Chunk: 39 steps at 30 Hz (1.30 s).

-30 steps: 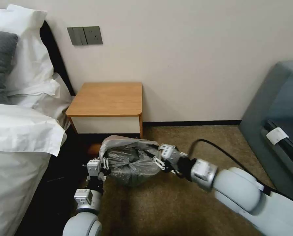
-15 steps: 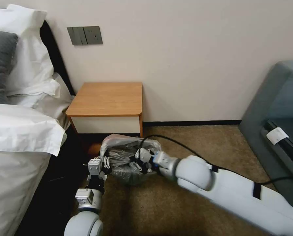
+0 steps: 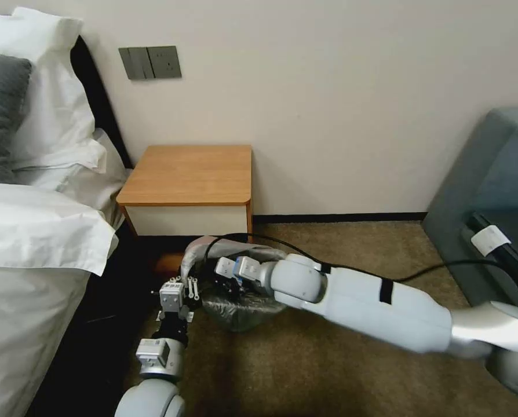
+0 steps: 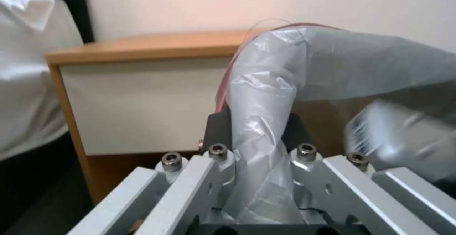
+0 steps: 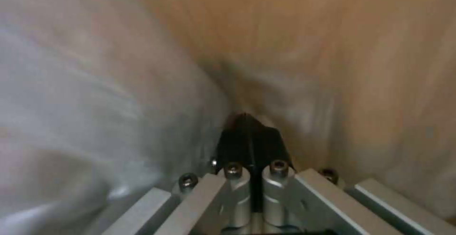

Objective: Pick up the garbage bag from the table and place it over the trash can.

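The bag (image 3: 236,307) drapes over the bin on the carpet at 6 o'clock from the table (image 3: 189,174). Left gripper (image 4: 259,146) clamps its rim; right gripper (image 5: 250,135), pads together, reaches inside. No legible writing.

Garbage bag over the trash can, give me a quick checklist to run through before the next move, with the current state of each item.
1. Left gripper clamped on the garbage bag rim: ok, plastic sits pinched between its fingers.
2. Right gripper inside the bag: ok, fingers shut, plastic on both sides.
3. Right gripper actually holding plastic: cannot tell.
4. Bag draped over the trash can: ok on the near side, right rim partly hidden by the arm.
5. Pink-red rim band seated evenly around the bin: cannot tell.
6. Table top free of the bag: ok.
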Tool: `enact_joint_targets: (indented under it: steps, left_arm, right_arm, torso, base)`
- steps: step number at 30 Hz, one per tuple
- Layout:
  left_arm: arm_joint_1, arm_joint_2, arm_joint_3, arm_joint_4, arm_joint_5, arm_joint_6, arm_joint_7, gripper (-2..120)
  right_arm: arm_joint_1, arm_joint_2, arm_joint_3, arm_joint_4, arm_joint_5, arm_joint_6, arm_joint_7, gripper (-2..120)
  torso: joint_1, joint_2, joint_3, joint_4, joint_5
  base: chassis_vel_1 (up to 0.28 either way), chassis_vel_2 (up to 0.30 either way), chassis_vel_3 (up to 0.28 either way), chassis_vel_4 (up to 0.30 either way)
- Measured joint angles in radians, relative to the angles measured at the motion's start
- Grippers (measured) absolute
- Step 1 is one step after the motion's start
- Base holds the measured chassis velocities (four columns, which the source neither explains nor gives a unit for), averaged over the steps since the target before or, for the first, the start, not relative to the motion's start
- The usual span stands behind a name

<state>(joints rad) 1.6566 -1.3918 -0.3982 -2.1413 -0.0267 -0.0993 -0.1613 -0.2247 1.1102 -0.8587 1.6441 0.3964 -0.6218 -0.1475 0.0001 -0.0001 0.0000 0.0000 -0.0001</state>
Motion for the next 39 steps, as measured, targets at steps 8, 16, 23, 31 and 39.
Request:
enact_joint_targets:
  steps: [8, 16, 23, 31, 39]
  left_arm:
    - [0.027, -0.021, 0.017, -0.064, 0.025, 0.014, -0.01, 9]
    - [0.025, -0.023, 0.016, -0.051, -0.034, 0.065, -0.052, 9]
    - [-0.027, -0.012, -0.002, 0.022, -0.11, 0.112, -0.078, 9]
    - [-0.068, -0.005, -0.008, 0.073, -0.212, 0.161, -0.099, 9]
    - [-0.082, 0.018, 0.002, 0.01, -0.527, 0.361, -0.112, 9]
  right_arm:
    - [0.015, 0.051, -0.042, -0.09, -0.034, 0.02, -0.012, 0]
    - [-0.012, 0.001, -0.001, -0.004, -0.04, 0.028, -0.008, 0]
    - [-0.209, -0.161, 0.203, 0.29, -0.032, 0.035, -0.014, 0]
    - [-0.559, -0.351, 0.542, 0.534, -0.095, 0.168, -0.018, 0]
    - [-0.925, -0.275, 0.9, 0.65, -0.168, 0.265, 0.0, 21]
  torso:
    - [0.0, 0.0, 0.0, 0.0, 0.0002]
    - [0.0, 0.0, 0.0, 0.0001, 0.0002]
    - [0.0, 0.0, 0.0, -0.0002, 0.0004]
    - [0.0, 0.0, 0.0, -0.0002, 0.0001]
    - [0.0, 0.0, 0.0, 0.0, 0.0003]
  base:
    - [0.0, 0.0, 0.0, 0.0]
    - [0.0, 0.0, 0.0, 0.0]
    - [0.0, 0.0, 0.0, 0.0]
    - [0.0, 0.0, 0.0, 0.0]
    - [0.0, 0.0, 0.0, 0.0]
